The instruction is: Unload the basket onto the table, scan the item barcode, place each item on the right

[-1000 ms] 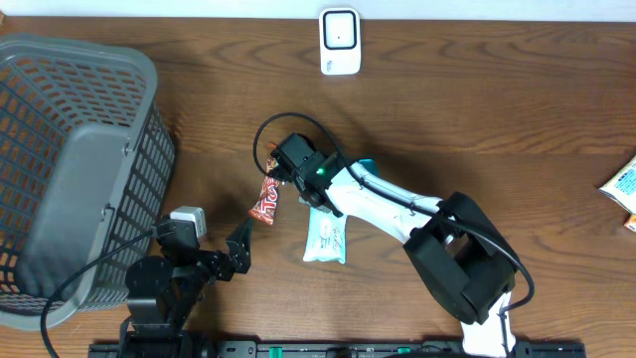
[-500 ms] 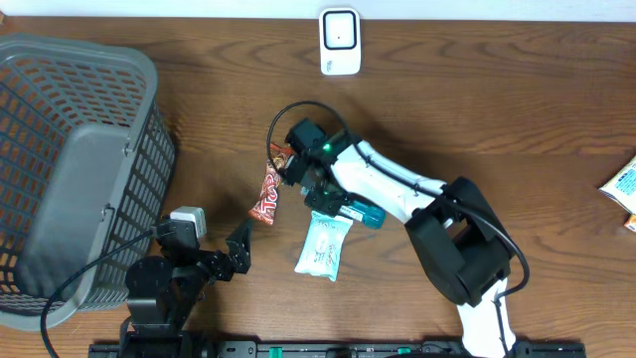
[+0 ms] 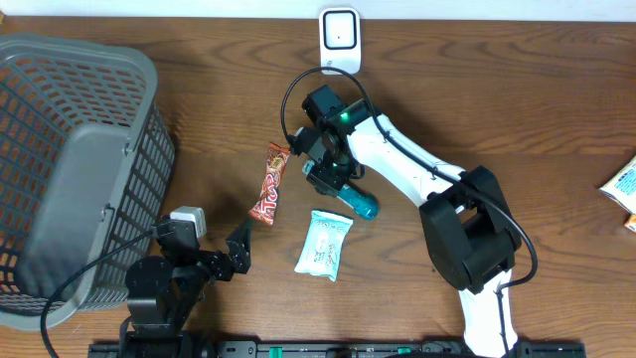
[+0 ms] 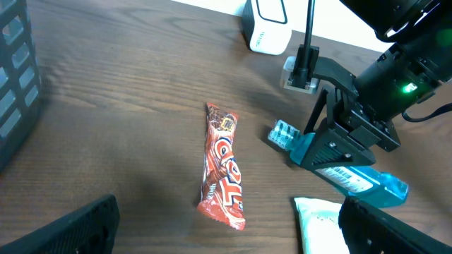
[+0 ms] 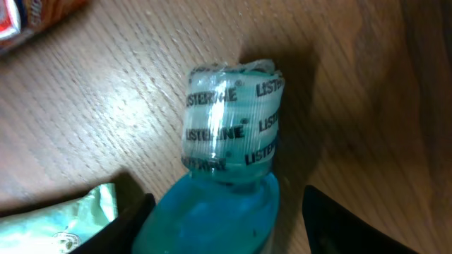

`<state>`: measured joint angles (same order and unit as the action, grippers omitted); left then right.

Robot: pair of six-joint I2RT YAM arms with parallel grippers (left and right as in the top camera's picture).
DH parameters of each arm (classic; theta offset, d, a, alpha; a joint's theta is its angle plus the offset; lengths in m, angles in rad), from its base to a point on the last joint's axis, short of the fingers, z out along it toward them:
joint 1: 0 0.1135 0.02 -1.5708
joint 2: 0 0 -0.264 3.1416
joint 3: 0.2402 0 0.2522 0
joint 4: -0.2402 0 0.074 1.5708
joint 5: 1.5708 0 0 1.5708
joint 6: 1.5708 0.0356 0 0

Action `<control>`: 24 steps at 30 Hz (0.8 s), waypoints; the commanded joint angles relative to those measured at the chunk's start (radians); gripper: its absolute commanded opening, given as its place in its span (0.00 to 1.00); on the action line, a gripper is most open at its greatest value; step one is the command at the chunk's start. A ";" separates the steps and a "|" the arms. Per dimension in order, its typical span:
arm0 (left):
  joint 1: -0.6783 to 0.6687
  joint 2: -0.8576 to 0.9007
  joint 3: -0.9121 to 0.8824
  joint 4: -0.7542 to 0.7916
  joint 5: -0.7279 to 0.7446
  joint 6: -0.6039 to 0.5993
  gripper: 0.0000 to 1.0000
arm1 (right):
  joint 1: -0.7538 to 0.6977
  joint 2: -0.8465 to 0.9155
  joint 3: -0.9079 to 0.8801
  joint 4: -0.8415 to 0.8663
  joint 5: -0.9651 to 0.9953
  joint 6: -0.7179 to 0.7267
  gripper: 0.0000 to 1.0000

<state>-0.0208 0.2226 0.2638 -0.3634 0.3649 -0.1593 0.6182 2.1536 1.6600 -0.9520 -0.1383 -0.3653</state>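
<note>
Mouthwash bottle (image 3: 358, 203) lies on the bench (image 3: 517, 109) at centre frame, long axis slanting upper left to lower right. The right end effector (image 3: 331, 171) straddles its cap end, part-open, not clamping. The left end effector (image 3: 241, 249), lower left, gapes empty, farther off.

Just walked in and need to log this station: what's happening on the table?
The right gripper straddles a blue mouthwash bottle near the white scanner; whether it grips firmly is unclear. The left gripper hangs open beside the grey basket, holding nothing. A candy bar and a pale packet lie on the table.
</note>
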 commanded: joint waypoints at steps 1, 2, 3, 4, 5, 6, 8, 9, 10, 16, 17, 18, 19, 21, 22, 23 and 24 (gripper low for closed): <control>-0.002 -0.004 0.002 0.000 0.009 0.009 0.99 | -0.008 0.006 0.014 0.008 0.028 0.005 0.65; -0.002 -0.004 0.002 0.000 0.009 0.009 0.99 | -0.008 0.006 0.014 0.011 0.028 0.006 0.65; -0.002 -0.004 0.002 0.001 0.009 0.009 0.99 | -0.008 0.006 0.014 0.015 0.028 0.006 0.65; -0.002 -0.004 0.002 0.000 0.009 0.009 0.99 | -0.008 0.006 0.014 0.019 0.028 0.006 0.65; -0.002 -0.004 0.002 0.000 0.009 0.009 0.99 | -0.008 0.006 0.014 0.022 0.028 0.006 0.65; -0.002 -0.004 0.002 0.000 0.009 0.009 1.00 | -0.009 0.006 0.014 0.024 0.028 0.006 0.65; -0.002 -0.004 0.002 0.000 0.009 0.009 0.99 | -0.009 0.006 0.014 0.024 0.028 0.006 0.64; -0.002 -0.004 0.002 0.000 0.009 0.009 0.99 | -0.009 0.006 0.014 0.023 0.028 0.006 0.64; -0.002 -0.004 0.002 0.001 0.009 0.009 0.99 | -0.009 0.006 0.014 0.022 0.028 0.006 0.62; -0.002 -0.004 0.002 0.000 0.009 0.009 0.99 | -0.011 0.006 0.014 0.017 0.027 0.006 0.54; -0.002 -0.004 0.002 0.000 0.009 0.009 0.99 | -0.013 0.006 0.014 0.017 0.027 0.006 0.54; -0.002 -0.004 0.002 0.000 0.009 0.009 0.99 | -0.016 0.006 0.014 0.017 0.027 0.006 0.54; -0.002 -0.004 0.002 0.000 0.009 0.009 0.99 | -0.019 0.006 0.014 0.017 0.027 0.006 0.54; -0.002 -0.004 0.002 0.000 0.009 0.009 0.99 | -0.028 0.006 0.014 0.017 0.024 0.006 0.54; -0.002 -0.004 0.002 0.000 0.009 0.009 0.99 | -0.032 0.006 0.014 0.017 0.024 0.006 0.55; -0.002 -0.004 0.002 0.000 0.009 0.009 0.99 | -0.039 0.006 0.014 0.017 0.023 0.006 0.55; -0.002 -0.004 0.002 0.000 0.009 0.009 0.99 | -0.043 0.006 0.014 0.016 0.023 0.006 0.54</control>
<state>-0.0208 0.2226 0.2638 -0.3634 0.3649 -0.1593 0.6109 2.1536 1.6600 -0.9321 -0.1165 -0.3649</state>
